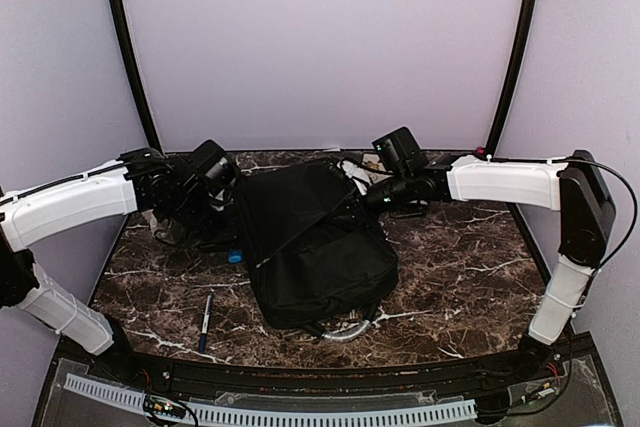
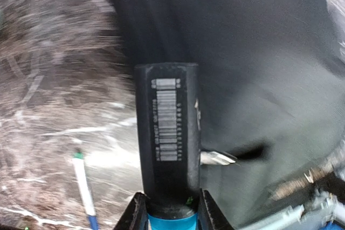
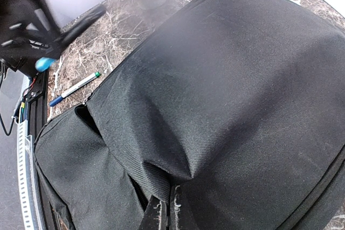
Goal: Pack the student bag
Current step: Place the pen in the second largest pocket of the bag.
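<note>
Marble tabletop [image 1: 470, 277], near edge closest to us, and the student bag [image 1: 315, 247] is flopped across the middle of it, long axis running far edge to near edge. At the bag's far end the right end effector [image 3: 166, 214] is pressed together, pinching a fold of fabric I think, the view's tight there. Over on the other side the left end effector [image 2: 172, 211] clamps a black cylinder [image 2: 167, 133] with a barcode label. The bag sits just to its right, so left looks like the feeding arm. Smallest bit: a pen [image 1: 205, 319] toward the near-left corner.
</note>
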`<state>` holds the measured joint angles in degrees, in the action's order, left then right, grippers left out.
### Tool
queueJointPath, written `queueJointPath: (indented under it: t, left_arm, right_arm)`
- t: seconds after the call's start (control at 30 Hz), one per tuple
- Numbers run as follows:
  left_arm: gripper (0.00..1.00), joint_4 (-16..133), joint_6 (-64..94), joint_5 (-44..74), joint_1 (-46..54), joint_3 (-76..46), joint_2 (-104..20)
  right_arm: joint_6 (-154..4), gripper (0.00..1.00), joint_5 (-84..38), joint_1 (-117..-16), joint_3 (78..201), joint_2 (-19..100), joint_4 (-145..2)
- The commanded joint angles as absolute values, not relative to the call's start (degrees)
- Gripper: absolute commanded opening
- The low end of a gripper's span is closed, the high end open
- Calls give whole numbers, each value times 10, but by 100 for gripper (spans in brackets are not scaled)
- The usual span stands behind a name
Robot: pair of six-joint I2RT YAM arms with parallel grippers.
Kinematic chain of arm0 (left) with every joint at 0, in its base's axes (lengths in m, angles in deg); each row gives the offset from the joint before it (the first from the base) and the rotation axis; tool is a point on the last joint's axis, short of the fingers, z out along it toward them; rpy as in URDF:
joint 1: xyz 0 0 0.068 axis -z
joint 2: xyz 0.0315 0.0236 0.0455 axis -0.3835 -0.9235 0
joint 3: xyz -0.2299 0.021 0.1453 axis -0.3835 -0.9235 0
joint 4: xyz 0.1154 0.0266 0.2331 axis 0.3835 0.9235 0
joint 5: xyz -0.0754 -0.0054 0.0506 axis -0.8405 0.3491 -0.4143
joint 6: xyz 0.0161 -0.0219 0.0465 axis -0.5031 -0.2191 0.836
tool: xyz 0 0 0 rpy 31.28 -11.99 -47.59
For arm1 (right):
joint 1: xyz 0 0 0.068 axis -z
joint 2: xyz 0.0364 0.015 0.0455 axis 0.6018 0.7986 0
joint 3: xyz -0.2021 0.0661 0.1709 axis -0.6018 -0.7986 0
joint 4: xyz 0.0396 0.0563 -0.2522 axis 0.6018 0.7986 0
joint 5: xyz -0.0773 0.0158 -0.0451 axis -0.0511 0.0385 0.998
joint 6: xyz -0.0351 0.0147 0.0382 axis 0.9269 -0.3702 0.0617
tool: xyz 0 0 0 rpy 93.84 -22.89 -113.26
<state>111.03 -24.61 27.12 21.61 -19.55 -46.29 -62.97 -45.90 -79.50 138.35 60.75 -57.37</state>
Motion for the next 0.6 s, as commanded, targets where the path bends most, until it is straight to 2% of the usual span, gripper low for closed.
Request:
queueJointPath:
  t: [0.0, 0.27, 0.47, 0.57]
  left_arm:
    - [9, 1116, -245, 234, 282, -148, -476]
    - [8, 1039, -169, 137, 385, -46, -601]
    - [8, 1045, -159, 146, 391, 1, -677]
    - [8, 1088, -201, 194, 383, 24, -699]
  right_arm:
    - [-638, 0, -505, -808, 1391, 612, -594]
    - [-637, 0, -499, -808, 1390, 606, -594]
    - [-636, 0, -496, -808, 1387, 592, -596]
    - [-637, 0, -495, -807, 1385, 588, -597]
